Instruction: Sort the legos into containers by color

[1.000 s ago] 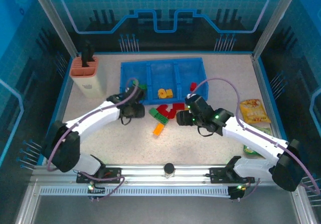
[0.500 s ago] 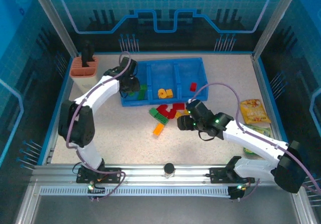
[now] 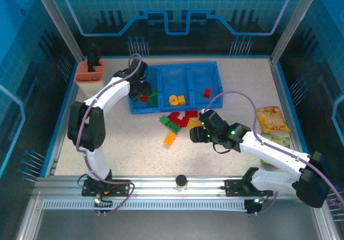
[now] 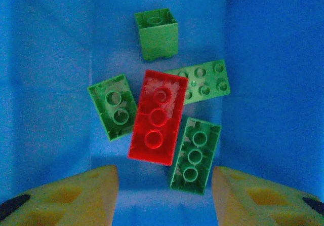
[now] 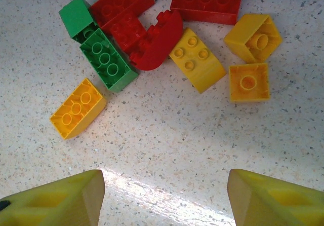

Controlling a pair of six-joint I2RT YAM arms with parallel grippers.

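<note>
Legos (image 5: 152, 38): loose pile on the table just ahead of the right claw (image 5: 164, 195), which is spread and empty, probably lining up a pick. Left claw (image 4: 163, 190) is spread over the tray's (image 3: 214, 68) left bin. Red brick (image 4: 157, 117) lies free ahead of it among four greens (image 4: 114, 107), so wrong colour. Pile's far edge is cut off.

the left arm (image 3: 110, 96) and right arm (image 3: 271, 149) have glossy white link shells and black joint housings. a thin mauve cable (image 3: 231, 93) loops loosely along each. small green lights (image 3: 232, 127) glow on the right arm's black wrist block and at the bases (image 3: 102, 187). the fingers (image 4: 66, 195) are yellow wedges with hollowed faces.
</note>
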